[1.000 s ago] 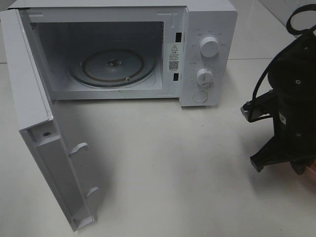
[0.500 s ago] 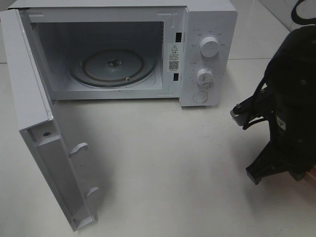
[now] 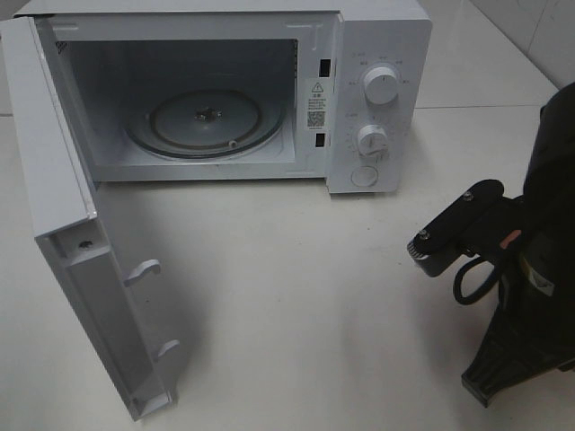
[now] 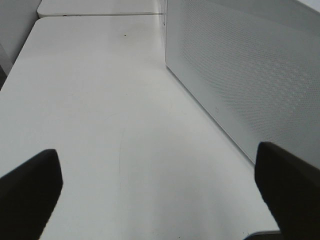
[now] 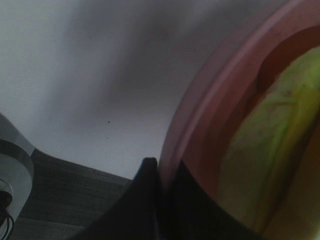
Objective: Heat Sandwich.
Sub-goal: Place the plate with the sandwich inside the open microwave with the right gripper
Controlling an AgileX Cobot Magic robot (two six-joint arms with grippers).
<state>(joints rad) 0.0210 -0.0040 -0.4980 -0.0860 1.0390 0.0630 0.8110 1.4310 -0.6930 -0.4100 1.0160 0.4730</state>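
Nearest me, R side: right arm (image 3: 539, 296) is low over the table (image 3: 296, 296) at the near-right edge of the overhead cam. On its wrist cam the right gripper (image 5: 162, 167) is pinched tight on the rim of the pink plate (image 5: 210, 100), w/ one dark finger outside the rim and the other inside it. The sandwich (image 5: 270, 150) lies on that plate, just beside the grip, yellow-green filling showing. The cam is too close and blurry for me to make out the bread. I can't tell if the plate is resting on the table or lifted off it. Overhead cam doesn't show plate or sandwich; the arm blocks that spot.

Near-left: microwave door (image 3: 63, 197) is swung fully open, its free edge pointing toward me.

Left gripper (image 4: 159, 182) shows only on its own wrist cam: jaws spread as wide as they go, nothing between the fingers (image 4: 30, 190), bare table under them. The door's perforated outer face runs along one side of it, close but not touching.

Far: microwave (image 3: 377, 54) sits at the back, cavity open w/ glass turntable (image 3: 202, 121) bare inside. Control panel is on its R: upper knob (image 3: 381, 87), lower knob (image 3: 371, 139), round button (image 3: 364, 176) below.
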